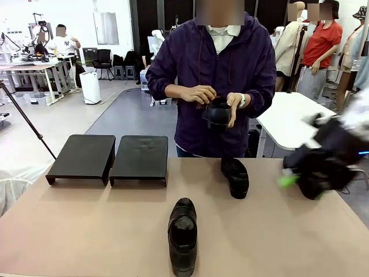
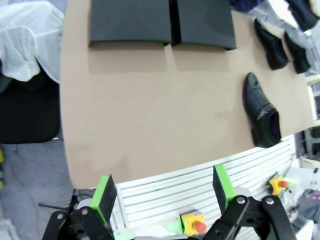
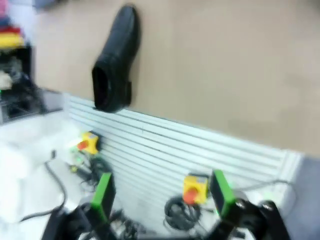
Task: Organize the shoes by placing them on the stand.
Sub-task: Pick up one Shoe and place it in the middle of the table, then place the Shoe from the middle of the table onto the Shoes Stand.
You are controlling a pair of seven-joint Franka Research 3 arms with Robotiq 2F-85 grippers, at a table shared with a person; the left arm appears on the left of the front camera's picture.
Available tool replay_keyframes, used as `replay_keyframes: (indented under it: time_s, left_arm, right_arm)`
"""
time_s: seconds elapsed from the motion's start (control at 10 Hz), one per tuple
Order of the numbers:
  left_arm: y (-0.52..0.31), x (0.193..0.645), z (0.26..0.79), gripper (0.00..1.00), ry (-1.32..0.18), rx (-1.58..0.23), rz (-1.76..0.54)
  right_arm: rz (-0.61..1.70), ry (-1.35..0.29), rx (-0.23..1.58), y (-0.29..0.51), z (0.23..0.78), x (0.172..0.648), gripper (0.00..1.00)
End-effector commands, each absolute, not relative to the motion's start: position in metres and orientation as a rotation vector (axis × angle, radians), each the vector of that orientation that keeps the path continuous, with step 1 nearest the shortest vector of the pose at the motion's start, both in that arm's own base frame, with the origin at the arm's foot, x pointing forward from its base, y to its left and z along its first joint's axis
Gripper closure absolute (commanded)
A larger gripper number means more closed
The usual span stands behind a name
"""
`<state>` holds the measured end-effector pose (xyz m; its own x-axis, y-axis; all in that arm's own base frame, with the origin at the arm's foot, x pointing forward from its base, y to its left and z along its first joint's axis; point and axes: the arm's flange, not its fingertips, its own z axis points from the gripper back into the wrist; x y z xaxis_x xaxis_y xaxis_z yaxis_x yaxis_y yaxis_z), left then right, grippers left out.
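Note:
Two matte-black stands [image 1: 83, 156] [image 1: 140, 157] sit side by side at the table's far left, seen also in the left wrist view [image 2: 130, 21] [image 2: 202, 22]. One glossy black shoe [image 1: 183, 234] [image 2: 261, 110] [image 3: 116, 60] lies near the front edge, toe pointing away. Another shoe [image 1: 235, 176] [image 2: 271, 44] lies at the far edge in front of the person. The person holds a third shoe [image 1: 218, 112] in both hands at chest height. My left gripper [image 2: 163, 189] hangs open over the robot's side of the table. My right gripper [image 1: 300, 173] [image 3: 162, 194], blurred by motion, is open and holds nothing.
The brown tabletop [image 1: 86, 231] has free room between the stands and the near shoe. Below the front edge runs a white slatted panel [image 2: 200, 185] with yellow emergency-stop boxes [image 2: 192, 222]. A white table [image 1: 288, 118] stands behind on the right.

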<state>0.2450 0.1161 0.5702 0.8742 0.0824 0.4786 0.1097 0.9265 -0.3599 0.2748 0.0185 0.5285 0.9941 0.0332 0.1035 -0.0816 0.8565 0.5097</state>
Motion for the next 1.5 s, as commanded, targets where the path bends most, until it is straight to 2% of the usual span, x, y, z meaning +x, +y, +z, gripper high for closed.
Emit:
replay_keyframes:
  time_s: [0.0, 0.2, 0.3, 0.4, 1.4]
  left_arm:
    - [0.117, 0.245, 0.570, 0.00, -0.511, -0.384, -0.022]
    - [0.117, 0.245, 0.570, 0.00, -0.511, -0.384, -0.022]
    - [0.117, 0.245, 0.570, 0.00, -0.511, -0.384, -0.022]
    - [0.117, 0.245, 0.570, 0.00, -0.511, -0.384, -0.022]
    - [0.117, 0.245, 0.570, 0.00, -0.511, -0.384, -0.022]
  right_arm:
    - [-0.078, -0.129, 0.641, -0.057, 0.526, 0.277, 0.00]
    - [-0.158, -0.173, 0.655, -0.090, 0.522, 0.274, 0.00]
    - [-0.125, -0.161, 0.633, -0.082, 0.517, 0.277, 0.00]
    - [-0.153, -0.159, 0.657, -0.099, 0.524, 0.256, 0.00]
    - [-0.153, -0.159, 0.657, -0.099, 0.524, 0.256, 0.00]
